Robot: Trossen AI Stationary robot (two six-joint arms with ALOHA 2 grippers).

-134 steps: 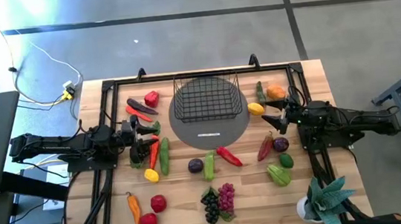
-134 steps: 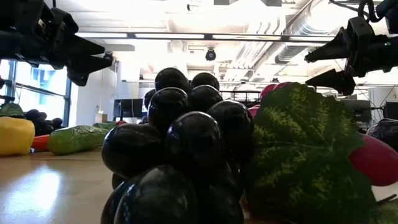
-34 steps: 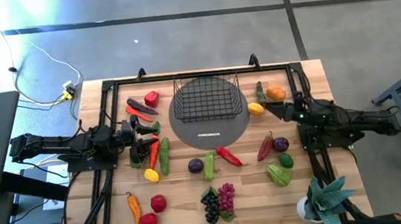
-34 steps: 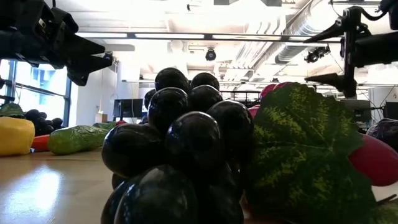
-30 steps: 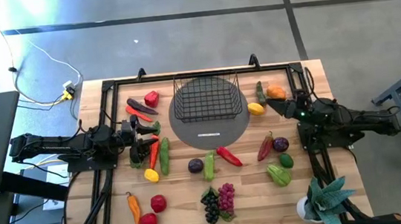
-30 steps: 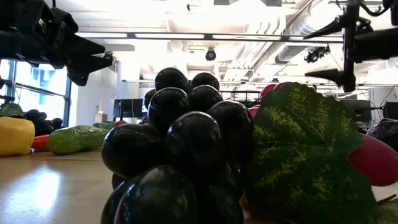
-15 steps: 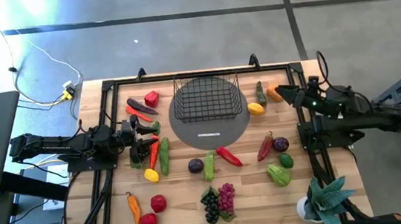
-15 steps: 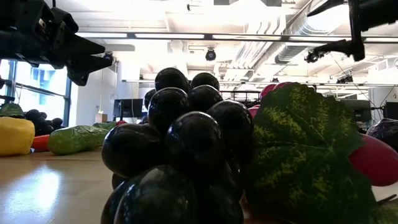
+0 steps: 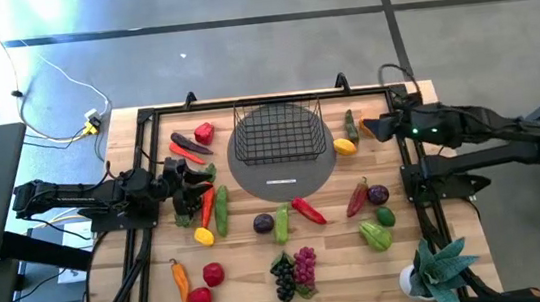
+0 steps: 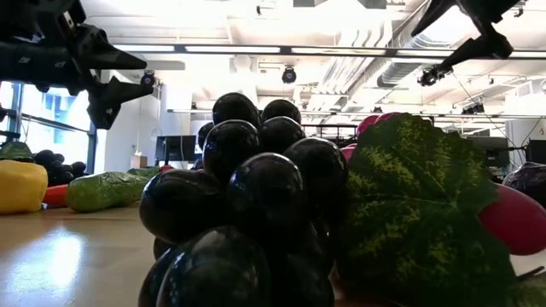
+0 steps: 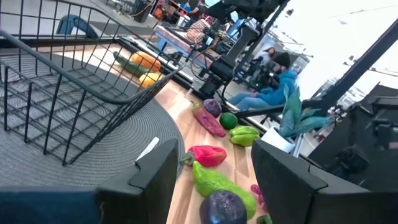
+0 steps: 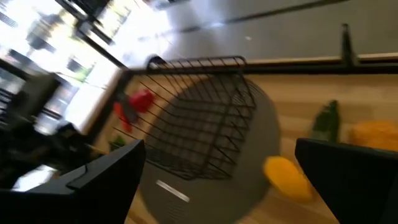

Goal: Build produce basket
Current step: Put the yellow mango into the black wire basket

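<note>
While my right pincer [image 9: 372, 126] hangs wide and empty above the desk's [image 9: 253, 273] far right part, over the orange pepper [image 9: 373, 125], my left pincer [image 9: 192, 178] sits half spread near the left side, holding nothing, just beside the carrot [image 9: 207, 200] and cucumber [image 9: 222, 209].

The basket [image 9: 279, 130] stands upright and empty on the grey disc [image 9: 284, 178] at the desk's far middle. A lemon [image 9: 345, 146] lies just right of the disc, with a green pod [image 9: 350, 122] behind it.

The rest of the produce is scattered: a red tomato [image 9: 205, 132] and dark chili [image 9: 189, 144] at far left, an eggplant [image 9: 263, 222] and red pepper [image 9: 306, 209] in front of the disc, and 2 grape bunches [image 9: 294, 271] at the near edge.

A potted plant [image 9: 439, 266] stands at the near right corner.
</note>
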